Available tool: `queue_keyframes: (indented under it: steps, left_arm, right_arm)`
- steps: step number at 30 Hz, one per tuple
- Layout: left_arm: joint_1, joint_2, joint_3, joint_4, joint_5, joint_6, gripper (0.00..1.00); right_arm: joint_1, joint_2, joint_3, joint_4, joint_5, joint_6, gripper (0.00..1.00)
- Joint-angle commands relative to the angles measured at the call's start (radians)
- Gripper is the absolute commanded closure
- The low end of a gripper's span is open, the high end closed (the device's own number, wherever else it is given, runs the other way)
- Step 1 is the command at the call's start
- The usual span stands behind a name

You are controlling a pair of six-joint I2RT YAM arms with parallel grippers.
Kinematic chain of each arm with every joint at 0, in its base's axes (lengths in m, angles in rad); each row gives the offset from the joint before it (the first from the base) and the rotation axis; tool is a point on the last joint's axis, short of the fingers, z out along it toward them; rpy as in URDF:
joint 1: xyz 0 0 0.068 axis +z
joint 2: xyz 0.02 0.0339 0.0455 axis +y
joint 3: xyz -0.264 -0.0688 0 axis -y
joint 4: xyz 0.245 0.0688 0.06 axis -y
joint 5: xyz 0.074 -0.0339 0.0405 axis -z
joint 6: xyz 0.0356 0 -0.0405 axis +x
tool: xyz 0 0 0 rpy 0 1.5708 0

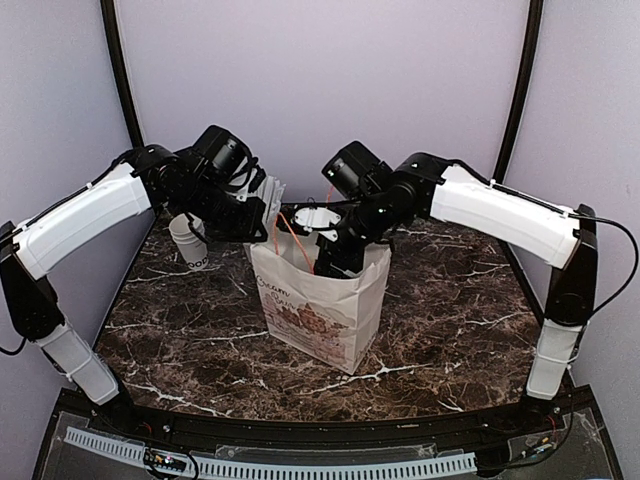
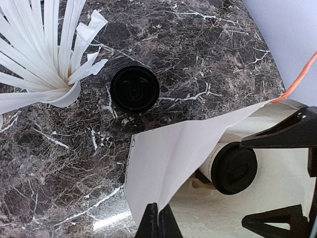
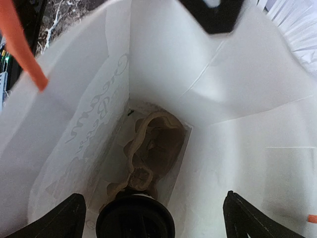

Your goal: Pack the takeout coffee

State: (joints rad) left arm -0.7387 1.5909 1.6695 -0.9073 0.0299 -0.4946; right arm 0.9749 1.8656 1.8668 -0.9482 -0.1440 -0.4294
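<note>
Right claw: released. Your right gripper [image 3: 152,198] hangs inside the paper bag [image 3: 163,64] with its fingers [image 3: 59,218] spread wide, gripping nothing.
Coffee's place: the takeout coffee [image 3: 134,220] is down in the bag, straight below the right claw and between its two fingers. A gap shows on each side of the black lid.
Long axis: the lid faces up toward the claw, so the cup's axis runs roughly along the claw's line of approach. You cannot tell whether it stands square on the bag floor.
Beyond the cup: a brown piece [image 3: 156,144] lies on the bag floor, further from the claw than the lid.
Left claw: clenched. Your left gripper [image 2: 158,218] pinches the bag's rim; the coffee lies ahead of it, to the right in its own view.
Nearer arm: the right, by far.
Coming move, by my judgement: draw the right claw straight back along the cup's axis, so neither finger catches lid or bag wall.
Not to confuse: another black lid [image 2: 134,89] sits outside the bag, ahead of the left claw.
</note>
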Motion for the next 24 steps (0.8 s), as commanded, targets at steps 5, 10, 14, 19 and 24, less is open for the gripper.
queue_keyframes:
  steps: [5, 10, 14, 19, 24]
  left_arm:
    - [-0.015, -0.074, -0.049, -0.018, -0.054, -0.057, 1.00]
    - [-0.032, -0.109, -0.051, -0.022, -0.059, -0.102, 0.91]
    - [-0.044, -0.127, -0.006, -0.060, -0.052, -0.067, 0.61]
    - [-0.044, -0.131, 0.135, -0.046, -0.120, 0.157, 0.42]
    - [-0.044, -0.103, 0.170, 0.128, 0.044, 0.581, 0.29]
  right_arm:
    - [-0.020, -0.072, 0.129, 0.004, -0.087, -0.054, 0.01]
    - [-0.030, -0.082, 0.194, -0.014, -0.131, -0.069, 0.01]
    - [-0.054, -0.103, 0.229, -0.025, -0.181, -0.076, 0.01]
    - [-0.099, -0.139, 0.274, -0.046, -0.273, -0.094, 0.01]
    - [-0.137, -0.184, 0.294, -0.088, -0.365, -0.134, 0.01]
